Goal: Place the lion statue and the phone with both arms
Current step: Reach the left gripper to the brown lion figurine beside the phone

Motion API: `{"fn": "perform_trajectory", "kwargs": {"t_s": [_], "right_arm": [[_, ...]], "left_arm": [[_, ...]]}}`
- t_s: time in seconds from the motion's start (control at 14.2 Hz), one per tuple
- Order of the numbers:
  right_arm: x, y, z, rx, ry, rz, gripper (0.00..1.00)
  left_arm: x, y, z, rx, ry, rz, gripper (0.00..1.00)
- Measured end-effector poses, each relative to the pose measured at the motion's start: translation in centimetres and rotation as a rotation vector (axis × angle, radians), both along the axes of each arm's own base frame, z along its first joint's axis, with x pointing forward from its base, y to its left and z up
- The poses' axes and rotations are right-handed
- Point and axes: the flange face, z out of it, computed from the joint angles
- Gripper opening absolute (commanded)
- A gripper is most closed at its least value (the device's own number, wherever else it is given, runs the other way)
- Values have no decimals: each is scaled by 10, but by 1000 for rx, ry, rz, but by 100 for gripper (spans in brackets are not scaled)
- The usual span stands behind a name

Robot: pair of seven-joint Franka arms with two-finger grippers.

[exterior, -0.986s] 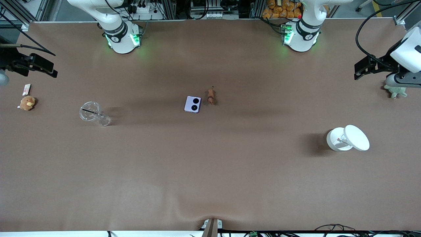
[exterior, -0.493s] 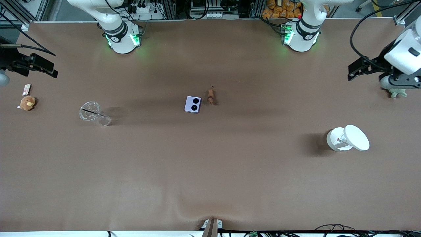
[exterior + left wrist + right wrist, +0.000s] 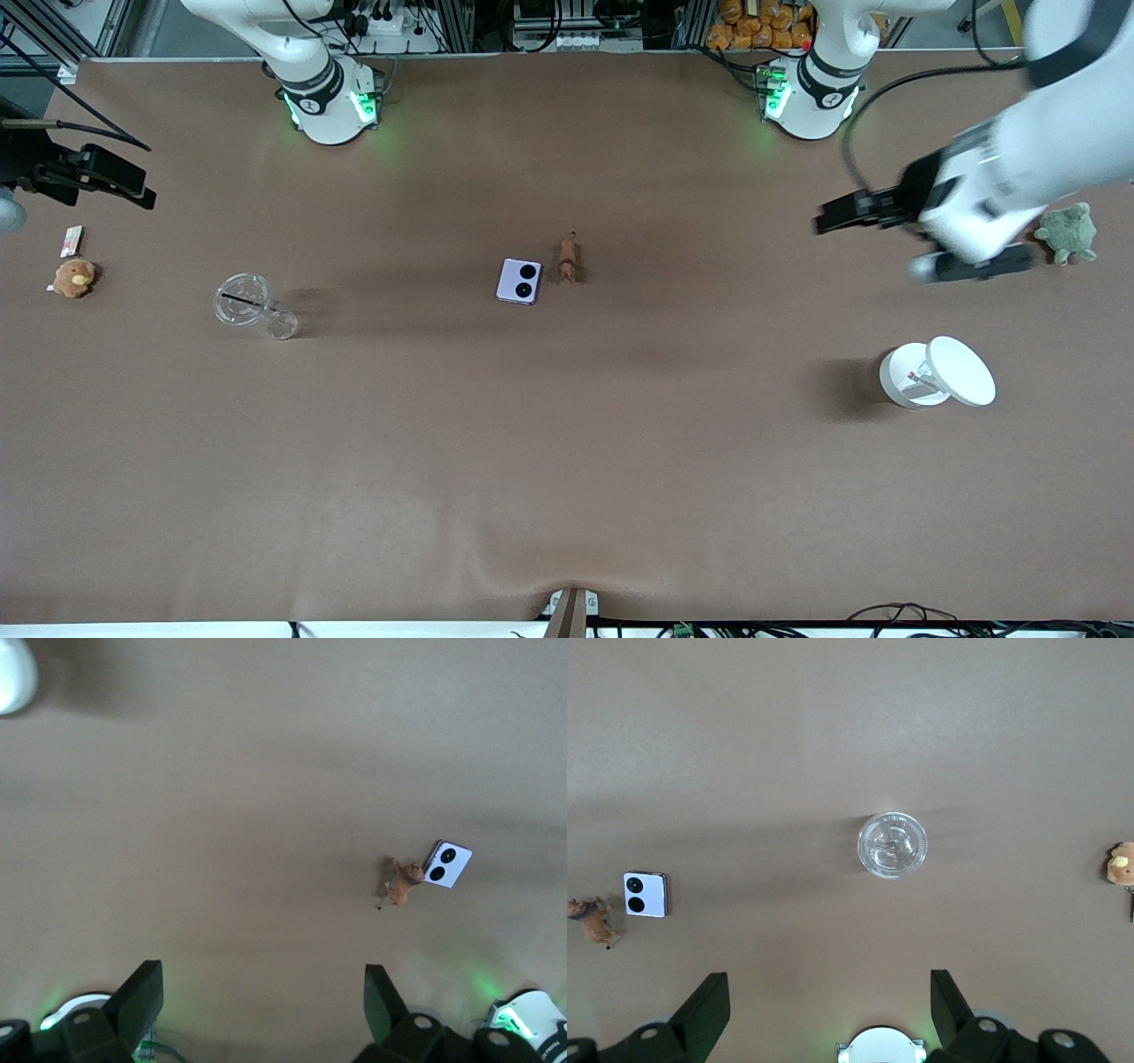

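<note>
Crowding worries me: lion statue (image 3: 569, 259) lies just beside lilac phone (image 3: 519, 281) mid-worktop (image 3: 567, 461), so my left gripper (image 3: 842, 215), jaws spread empty over its end, could nudge one only if it reached for the other; right gripper (image 3: 828, 1005) waits with jaws apart above the glass cup (image 3: 892, 844)

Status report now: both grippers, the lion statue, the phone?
Left gripper open, empty, over bare table. Right gripper open, waiting at its table end. Lion statue beside phone, mid-table, untouched. Nothing between.

one phone (image 3: 519, 281), one lion statue (image 3: 568, 260), two plush toys (image 3: 74, 277), perhaps two cups (image 3: 242, 299)
</note>
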Motion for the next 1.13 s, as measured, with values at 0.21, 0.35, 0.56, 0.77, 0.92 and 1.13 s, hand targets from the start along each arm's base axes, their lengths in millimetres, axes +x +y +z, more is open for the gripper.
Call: {"fn": "perform_trajectory", "kwargs": {"t_s": [0.21, 0.35, 0.56, 0.77, 0.92, 1.13], "right_arm": [[0, 0, 0, 0, 4, 0, 100], [0, 0, -1, 0, 4, 0, 100], [0, 0, -1, 0, 5, 0, 100], [0, 0, -1, 0, 6, 0, 100], [0, 0, -1, 0, 6, 0, 100], [0, 0, -2, 0, 7, 0, 100]], "left_arm": [[-6, -94, -36, 2, -24, -48, 100], [-17, -148, -60, 5, -35, -42, 100], [-43, -209, -95, 67, -32, -93, 100], [-79, -277, -140, 139, -61, -112, 100], [-104, -315, -173, 173, -76, -116, 100], [-134, -354, -212, 186, -99, -144, 100]]}}
